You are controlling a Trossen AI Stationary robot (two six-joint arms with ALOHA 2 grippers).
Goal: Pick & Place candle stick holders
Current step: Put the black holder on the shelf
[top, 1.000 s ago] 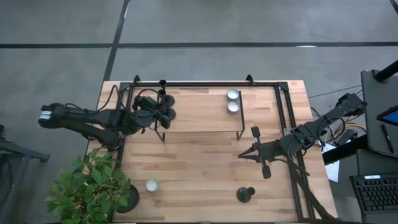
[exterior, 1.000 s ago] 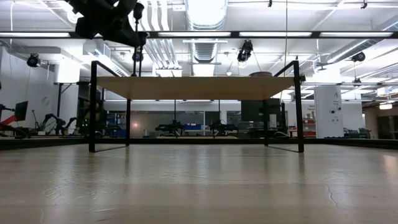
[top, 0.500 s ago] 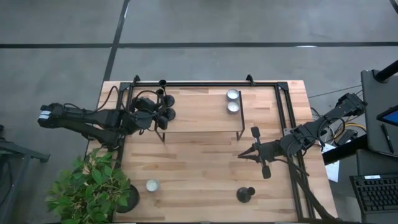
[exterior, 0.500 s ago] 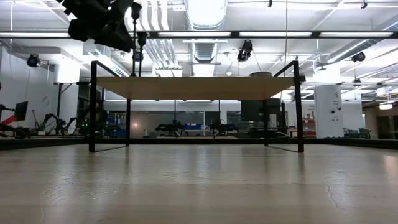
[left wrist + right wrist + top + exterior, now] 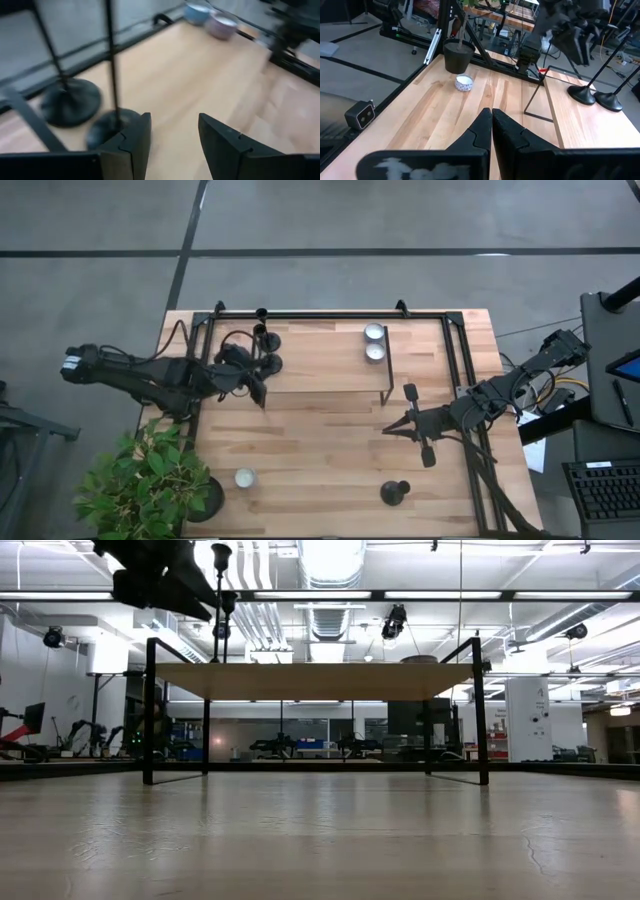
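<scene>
— What's past the right gripper [image 5: 491,131]?
— Its fingers pressed together over the wooden table [image 5: 420,120]. Beyond — a whitish cup [image 5: 463,83] just before a black plant pot [image 5: 457,56].
— And farther off?
— Two black holders [image 5: 596,98] on the raised shelf [image 5: 590,130], the left gripper [image 5: 570,31] above them.

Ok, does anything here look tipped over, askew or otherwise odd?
Nothing stands out. Both black holders stand upright on the shelf, the two blue and mauve cups sit side by side, and the left pincer is open beside them.

Shelf [image 5: 320,368] bare between black holders [image 5: 268,364] and cups [image 5: 374,351]
</scene>
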